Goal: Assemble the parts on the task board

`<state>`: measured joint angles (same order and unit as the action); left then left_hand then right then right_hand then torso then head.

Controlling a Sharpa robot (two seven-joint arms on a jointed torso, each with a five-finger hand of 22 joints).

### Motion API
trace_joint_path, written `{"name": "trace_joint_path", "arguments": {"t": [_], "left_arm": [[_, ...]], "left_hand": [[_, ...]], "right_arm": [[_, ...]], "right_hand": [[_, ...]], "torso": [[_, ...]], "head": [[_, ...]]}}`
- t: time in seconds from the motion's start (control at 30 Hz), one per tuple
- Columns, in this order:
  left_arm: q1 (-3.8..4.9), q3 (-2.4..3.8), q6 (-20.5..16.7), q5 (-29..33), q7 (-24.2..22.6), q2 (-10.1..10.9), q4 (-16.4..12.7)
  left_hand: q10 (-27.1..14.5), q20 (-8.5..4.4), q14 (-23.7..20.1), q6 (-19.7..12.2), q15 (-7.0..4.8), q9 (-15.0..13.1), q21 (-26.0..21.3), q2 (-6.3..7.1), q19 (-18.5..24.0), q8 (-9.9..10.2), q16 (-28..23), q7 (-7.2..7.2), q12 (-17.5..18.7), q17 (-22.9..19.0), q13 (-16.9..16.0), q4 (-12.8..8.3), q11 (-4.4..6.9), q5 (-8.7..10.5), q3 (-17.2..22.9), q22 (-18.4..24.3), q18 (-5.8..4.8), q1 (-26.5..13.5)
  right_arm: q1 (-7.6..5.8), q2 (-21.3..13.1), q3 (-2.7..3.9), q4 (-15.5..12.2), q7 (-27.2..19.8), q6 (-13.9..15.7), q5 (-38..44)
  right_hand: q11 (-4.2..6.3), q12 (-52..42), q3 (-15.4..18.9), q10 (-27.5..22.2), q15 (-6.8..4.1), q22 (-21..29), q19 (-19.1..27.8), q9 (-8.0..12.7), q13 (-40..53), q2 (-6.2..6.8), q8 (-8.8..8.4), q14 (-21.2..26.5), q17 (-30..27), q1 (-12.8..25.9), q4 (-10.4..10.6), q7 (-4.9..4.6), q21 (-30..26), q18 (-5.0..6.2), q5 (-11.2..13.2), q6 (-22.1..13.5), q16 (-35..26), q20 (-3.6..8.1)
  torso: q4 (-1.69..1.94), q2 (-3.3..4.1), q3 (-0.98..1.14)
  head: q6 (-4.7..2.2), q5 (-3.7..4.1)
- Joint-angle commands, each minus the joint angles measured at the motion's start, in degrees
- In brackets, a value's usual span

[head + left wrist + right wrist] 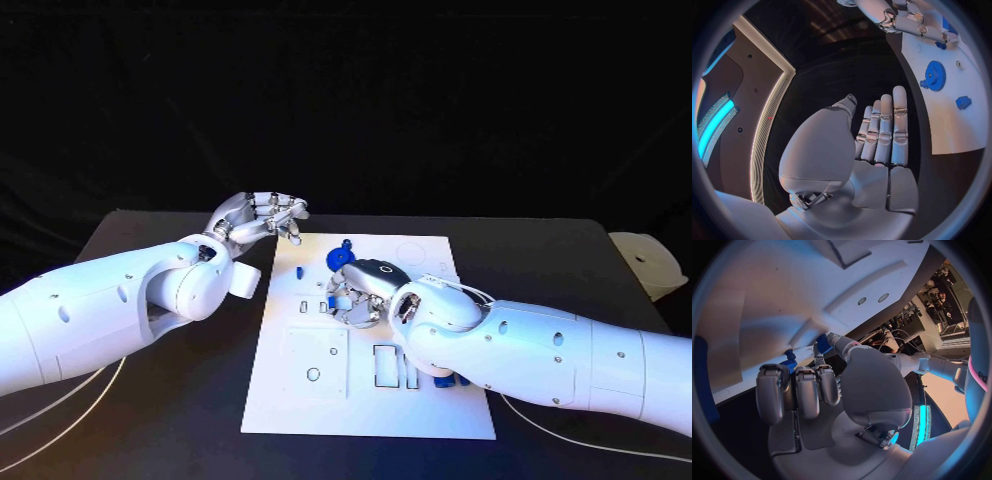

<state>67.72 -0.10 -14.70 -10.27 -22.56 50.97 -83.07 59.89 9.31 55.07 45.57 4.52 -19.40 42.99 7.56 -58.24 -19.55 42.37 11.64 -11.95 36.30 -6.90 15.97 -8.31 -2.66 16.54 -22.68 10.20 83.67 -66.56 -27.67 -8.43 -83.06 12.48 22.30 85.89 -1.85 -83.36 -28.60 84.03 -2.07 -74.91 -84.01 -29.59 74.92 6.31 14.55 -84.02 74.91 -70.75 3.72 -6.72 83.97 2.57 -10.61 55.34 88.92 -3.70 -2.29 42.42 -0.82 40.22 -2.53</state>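
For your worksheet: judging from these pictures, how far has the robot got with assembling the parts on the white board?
Done: hard to confirm; a blue gear sits on the task board, though whether it is seated cannot be told. In hand: the right hand pinches a small blue part over the board's middle. Left: more blue parts lie by the near edge; the left hand holds nothing.

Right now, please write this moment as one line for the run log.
left hand: open, beside task board | right hand: on board, pinching small blue part | blue gear: on board
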Motion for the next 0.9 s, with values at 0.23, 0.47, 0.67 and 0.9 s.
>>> {"name": "trace_joint_path", "arguments": {"t": [0.23,0.47,0.67,0.9], "left_arm": [[0.05,0.04,1.02,0.29,-0.48,-0.15,0.17],[0.04,0.04,1.05,0.29,-0.47,-0.22,0.34],[0.04,0.04,1.07,0.29,-0.45,-0.26,0.46],[0.04,0.04,1.1,0.29,-0.36,-0.26,0.51]], "left_hand": [[-0.23,0.06,-0.23,-0.5,-0.02,-0.08,-0.1,-0.23,0.26,-0.19,-0.31,0.44,-0.22,-0.08,-0.04,0.0,0.0,-0.21,0.27,0.08,0.27,-0.56],[-0.23,0.06,-0.23,-0.5,-0.02,-0.08,-0.1,-0.23,0.26,-0.19,-0.31,0.44,-0.22,-0.08,-0.04,0.0,0.0,-0.21,0.27,0.08,0.27,-0.56],[-0.23,0.06,-0.23,-0.5,-0.02,-0.08,-0.1,-0.23,0.26,-0.19,-0.31,0.44,-0.22,-0.08,-0.04,0.0,0.0,-0.21,0.27,0.08,0.27,-0.56],[-0.29,0.09,-0.16,-0.55,-0.01,-0.11,-0.13,-0.25,0.28,-0.18,-0.41,0.45,-0.22,-0.14,-0.04,0.01,-0.01,-0.21,0.27,0.12,0.28,-0.59]], "right_arm": [[0.53,0.1,-0.28,0.27,1.03,-2.67,1.05],[0.55,0.01,-0.29,0.19,1.12,-2.89,1.27],[0.56,-0.01,-0.29,0.13,1.11,-2.89,1.44],[0.56,0.03,-0.29,0.18,1.03,-2.48,1.47]], "right_hand": [[-0.05,0.51,0.29,0.09,-0.24,-6.47,-2.78,-1.53,7.38,0.74,-0.15,-5.37,12.25,0.53,0.24,0.06,-0.37,-0.46,0.45,-0.56,0.1,0.24],[-0.21,0.83,0.41,-0.19,-0.11,-6.39,-2.75,-1.47,7.06,1.1,-0.38,-5.35,12.19,0.68,0.24,-0.14,-0.46,-0.45,0.52,-0.95,0.08,0.14],[-0.45,1.0,0.52,-0.37,0.09,-6.29,-2.72,-1.35,6.91,1.46,-0.74,-5.33,12.1,0.87,0.3,-0.42,-0.56,-0.43,0.58,-1.55,0.04,-0.01],[-1.64,1.87,0.88,-1.27,1.07,-6.03,-2.62,-0.6,6.07,2.4,-2.78,-5.31,12.02,1.59,0.74,-1.79,-0.85,-0.38,0.83,-4.54,0.01,-0.8]], "torso": [[-0.04,0.0,-0.05],[-0.02,0.02,-0.05],[-0.02,-0.03,-0.04],[-0.08,0.02,-0.03]], "head": [[0.17,-0.21],[0.27,-0.22],[0.3,-0.22],[0.27,-0.25]]}}
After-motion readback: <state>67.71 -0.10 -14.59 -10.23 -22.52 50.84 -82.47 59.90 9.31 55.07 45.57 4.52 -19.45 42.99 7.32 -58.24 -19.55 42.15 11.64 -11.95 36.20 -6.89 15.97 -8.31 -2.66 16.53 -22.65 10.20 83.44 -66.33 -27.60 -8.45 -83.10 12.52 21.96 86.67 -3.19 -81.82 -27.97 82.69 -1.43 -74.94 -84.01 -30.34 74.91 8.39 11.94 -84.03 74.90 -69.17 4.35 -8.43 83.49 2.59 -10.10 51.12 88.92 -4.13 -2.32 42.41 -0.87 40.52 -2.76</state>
